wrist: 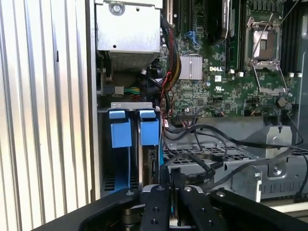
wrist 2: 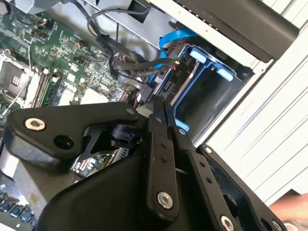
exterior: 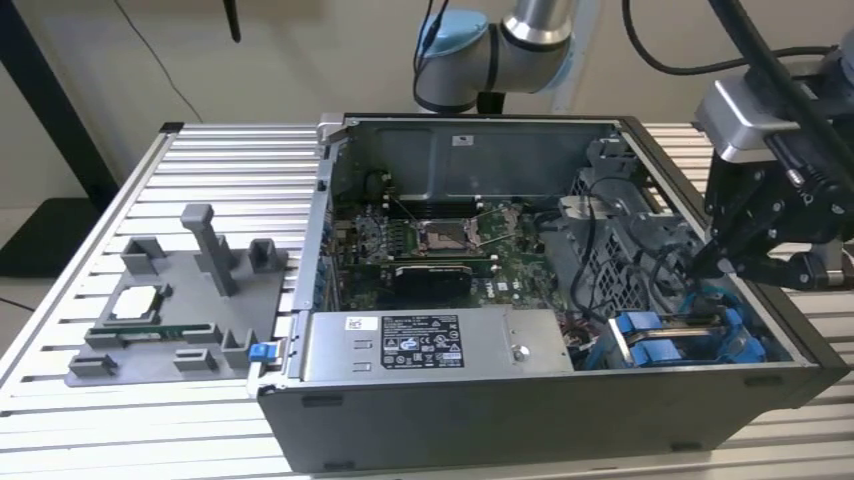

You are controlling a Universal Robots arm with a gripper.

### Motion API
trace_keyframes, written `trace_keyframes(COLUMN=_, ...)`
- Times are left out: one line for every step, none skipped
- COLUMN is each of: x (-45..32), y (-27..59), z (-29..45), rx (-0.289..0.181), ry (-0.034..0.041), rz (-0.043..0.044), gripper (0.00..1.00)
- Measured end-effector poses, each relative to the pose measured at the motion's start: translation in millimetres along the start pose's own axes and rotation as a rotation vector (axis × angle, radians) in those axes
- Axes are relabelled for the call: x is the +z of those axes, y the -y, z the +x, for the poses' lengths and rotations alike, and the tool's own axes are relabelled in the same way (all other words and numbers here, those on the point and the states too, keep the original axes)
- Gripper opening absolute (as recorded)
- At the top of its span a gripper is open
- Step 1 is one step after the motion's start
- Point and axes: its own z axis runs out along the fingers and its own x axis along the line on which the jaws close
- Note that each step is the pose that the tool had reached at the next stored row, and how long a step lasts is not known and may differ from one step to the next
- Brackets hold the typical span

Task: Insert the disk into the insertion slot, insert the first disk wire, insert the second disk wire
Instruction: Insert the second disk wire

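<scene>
The arm (exterior: 534, 30) was cut off at the exterior view's top edge. Most of the disk (wrist: 149, 132) sat hidden inside the insertion slot (wrist: 129, 105). A pink thing (wrist 2: 291, 214) was too blurry to tell.

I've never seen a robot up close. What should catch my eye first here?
The open computer case, lying on a ribbed metal table, draws the eye first, its green motherboard bare. At the exterior view's right, the black claw hangs over bright blue drive carriers in the case's corner.
</scene>
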Motion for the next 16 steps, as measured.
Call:
trace_keyframes(x=-2.0, y=0.0, z=-0.4, rx=0.0, ry=0.0011, rz=0.0, gripper=0.0)
trace_keyframes(x=-2.5, y=0.1, z=-0.5, rx=0.0, ry=0.0023, rz=-0.0001, gripper=0.0)
trace_keyframes(x=-2.7, y=0.1, z=-0.6, rx=0.0, ry=0.0035, rz=-0.0001, gripper=0.0)
trace_keyframes(x=-2.6, y=0.1, z=-0.5, rx=0.0, ry=0.0057, rz=-0.0002, gripper=0.0)
trace_keyframes(x=-2.6, y=0.3, z=-0.5, rx=0.0, ry=0.0103, rz=-0.0004, gripper=0.0)
trace_keyframes(x=-2.7, y=0.5, z=-0.5, rx=0.0, ry=0.0165, rz=-0.0005, gripper=0.0)
trace_keyframes(x=-2.7, y=0.7, z=-0.4, rx=0.001, ry=0.0219, rz=-0.0007, gripper=0.0)
trace_keyframes(x=-2.6, y=1.1, z=-0.3, rx=0.001, ry=0.0282, rz=-0.0009, gripper=1.0)
trace_keyframes(x=-2.5, y=1.6, z=-0.1, rx=0.001, ry=0.0344, rz=-0.0011, gripper=1.0)
trace_keyframes(x=-2.0, y=1.8, z=0.2, rx=0.001, ry=0.0374, rz=-0.0011, gripper=1.0)
trace_keyframes(x=-1.2, y=1.8, z=0.3, rx=0.001, ry=0.0376, rz=-0.001, gripper=1.0)
trace_keyframes(x=-0.3, y=1.8, z=0.5, rx=0.0, ry=0.0375, rz=-0.0004, gripper=1.0)
trace_keyframes(x=1.2, y=1.8, z=0.8, rx=-0.001, ry=0.0377, rz=0.0012, gripper=1.0)
trace_keyframes(x=2.8, y=1.8, z=1.1, rx=-0.002, ry=0.0378, rz=0.0035, gripper=1.0)
trace_keyframes(x=4.0, y=1.7, z=1.3, rx=-0.003, ry=0.0378, rz=0.0062, gripper=1.0)
trace_keyframes(x=5.1, y=1.7, z=1.2, rx=-0.005, ry=0.0382, rz=0.0099, gripper=1.0)
